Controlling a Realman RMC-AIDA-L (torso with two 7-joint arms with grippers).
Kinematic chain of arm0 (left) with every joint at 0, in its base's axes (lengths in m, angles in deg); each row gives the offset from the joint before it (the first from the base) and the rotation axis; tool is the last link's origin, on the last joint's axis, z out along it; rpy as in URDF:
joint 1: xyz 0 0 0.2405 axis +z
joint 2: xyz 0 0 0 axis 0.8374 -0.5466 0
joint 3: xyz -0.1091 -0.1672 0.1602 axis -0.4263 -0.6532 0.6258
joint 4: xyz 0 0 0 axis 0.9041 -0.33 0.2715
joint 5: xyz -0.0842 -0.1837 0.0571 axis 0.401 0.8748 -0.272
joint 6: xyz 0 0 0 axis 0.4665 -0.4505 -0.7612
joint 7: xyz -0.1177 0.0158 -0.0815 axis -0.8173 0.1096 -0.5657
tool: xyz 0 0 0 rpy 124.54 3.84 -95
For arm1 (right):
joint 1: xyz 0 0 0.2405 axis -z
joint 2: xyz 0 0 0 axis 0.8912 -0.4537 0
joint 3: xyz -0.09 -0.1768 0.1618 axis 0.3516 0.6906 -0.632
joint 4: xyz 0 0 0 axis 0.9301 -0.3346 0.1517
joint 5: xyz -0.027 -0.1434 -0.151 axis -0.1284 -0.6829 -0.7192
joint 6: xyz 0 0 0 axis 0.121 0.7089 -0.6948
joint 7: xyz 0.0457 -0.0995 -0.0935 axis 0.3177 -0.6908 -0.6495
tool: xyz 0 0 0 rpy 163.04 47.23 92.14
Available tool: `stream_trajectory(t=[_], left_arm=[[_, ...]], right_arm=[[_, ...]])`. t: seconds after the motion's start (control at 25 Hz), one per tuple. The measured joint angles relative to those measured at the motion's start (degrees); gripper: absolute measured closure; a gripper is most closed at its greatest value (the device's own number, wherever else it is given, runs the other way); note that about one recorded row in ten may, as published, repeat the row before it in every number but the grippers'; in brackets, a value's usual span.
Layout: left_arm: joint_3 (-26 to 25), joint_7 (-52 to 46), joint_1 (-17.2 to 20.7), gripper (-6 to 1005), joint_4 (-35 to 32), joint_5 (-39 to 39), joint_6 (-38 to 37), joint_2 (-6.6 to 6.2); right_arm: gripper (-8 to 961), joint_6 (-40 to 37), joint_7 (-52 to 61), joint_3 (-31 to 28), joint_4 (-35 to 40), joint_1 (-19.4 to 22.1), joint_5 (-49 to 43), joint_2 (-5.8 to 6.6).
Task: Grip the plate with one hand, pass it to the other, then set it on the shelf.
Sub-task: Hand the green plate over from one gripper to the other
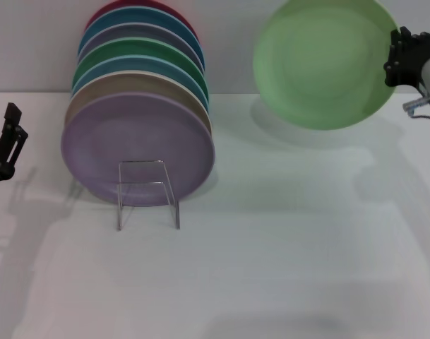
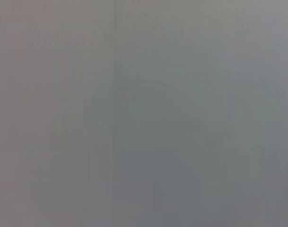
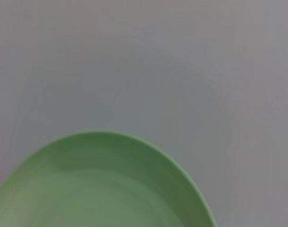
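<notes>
One round pale mint-green plate (image 1: 324,62) hangs tilted in the air off to the right, pinched at its rim by the black right gripper (image 1: 400,62). The metal wire shelf (image 1: 148,192) sits well apart, fronting a lavender plate (image 1: 137,147). The left gripper (image 1: 4,145) idles far left; its jaws are open.

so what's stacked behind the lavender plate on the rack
Behind the lavender plate a row of plates leans back: beige, then teal, green, grey-lavender, blue and a red one at the rear. Only their upper rims show; the rest is covered.
</notes>
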Motion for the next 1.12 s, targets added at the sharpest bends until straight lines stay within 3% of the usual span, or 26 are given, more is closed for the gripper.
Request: stream_trajectory(t=[0.44,0.6,0.64,0.84,1.12], left_arm=[[2.18,-0.17,1.54,196,1.66,-0.01,-0.32,0.0],[2.59,-0.18,1.73,196,1.97,-0.01,-0.47,-0.03],[4.16,-0.18,2.24,196,2.07,-0.01,-2.5,-0.06],[6.56,-2.08,3.21,197,2.24,0.0,-6.34,-0.05],[11.91,-3.84,4.01,197,3.2,0.01,-8.63,0.04]], right_arm=[[927,-33.98,11.73,9.84,22.54,-2.68,0.14,-0.09],[925,-39.92,15.73,11.38,28.72,-4.92,0.14,-0.17],[925,-43.98,18.44,12.19,33.51,-6.56,0.14,-0.25],[923,-53.2,25.16,14.9,41.22,-8.05,0.14,-0.42],[920,-60.99,25.99,21.11,41.83,-3.99,2.6,-0.62]])
